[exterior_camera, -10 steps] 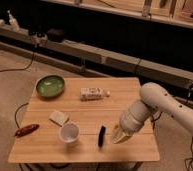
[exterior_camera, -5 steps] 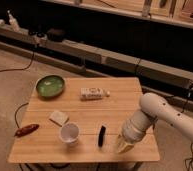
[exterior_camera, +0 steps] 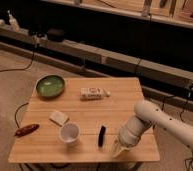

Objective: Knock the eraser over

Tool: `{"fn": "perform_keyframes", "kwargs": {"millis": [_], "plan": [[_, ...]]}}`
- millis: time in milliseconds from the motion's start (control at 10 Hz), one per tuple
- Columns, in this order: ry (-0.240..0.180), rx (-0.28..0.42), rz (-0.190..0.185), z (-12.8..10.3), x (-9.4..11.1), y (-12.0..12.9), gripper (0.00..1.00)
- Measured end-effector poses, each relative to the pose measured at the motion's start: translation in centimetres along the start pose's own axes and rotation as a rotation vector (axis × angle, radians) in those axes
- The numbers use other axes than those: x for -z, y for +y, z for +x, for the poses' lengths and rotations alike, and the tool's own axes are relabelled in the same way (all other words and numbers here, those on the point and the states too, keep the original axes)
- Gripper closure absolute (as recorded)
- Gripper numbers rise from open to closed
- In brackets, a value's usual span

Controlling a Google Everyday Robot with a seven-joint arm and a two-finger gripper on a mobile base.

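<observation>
The eraser (exterior_camera: 101, 135) is a thin black sliver standing on edge on the wooden table (exterior_camera: 90, 107), just right of a white cup (exterior_camera: 69, 134). My gripper (exterior_camera: 115, 149) hangs from the white arm (exterior_camera: 160, 122) near the table's front edge, a short way right of and in front of the eraser, not touching it.
A green bowl (exterior_camera: 50, 85) sits at the table's back left. A long white printed bottle (exterior_camera: 94, 93) lies at the back middle. A pale beige block (exterior_camera: 59, 118) lies left of the cup. A reddish object (exterior_camera: 26, 130) lies at the left front edge.
The arm and gripper have come down closer to the table. The eraser stays standing in place.
</observation>
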Motion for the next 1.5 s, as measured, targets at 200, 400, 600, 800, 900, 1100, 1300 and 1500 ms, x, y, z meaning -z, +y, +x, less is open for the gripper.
{"fn": "perform_keyframes", "kwargs": {"millis": [200,400,600,800,900,1100,1300,1500], "plan": [[-0.006,-0.004,-0.009,0.2,-1.3,-1.2,1.00],[-0.022,0.004,-0.003,0.0,-1.7,-2.7,1.00],[-0.036,0.037,0.025,-0.4,-1.4,-5.0,1.00],[-0.061,0.080,0.131,-1.0,1.4,-9.1,1.00],[-0.088,0.125,0.251,-2.1,5.1,-12.5,1.00],[-0.143,0.162,0.427,-3.5,10.7,-16.2,1.00],[-0.278,0.171,0.599,-5.5,17.5,-18.6,1.00],[-0.337,0.169,0.661,-6.1,20.4,-18.9,0.97]]}}
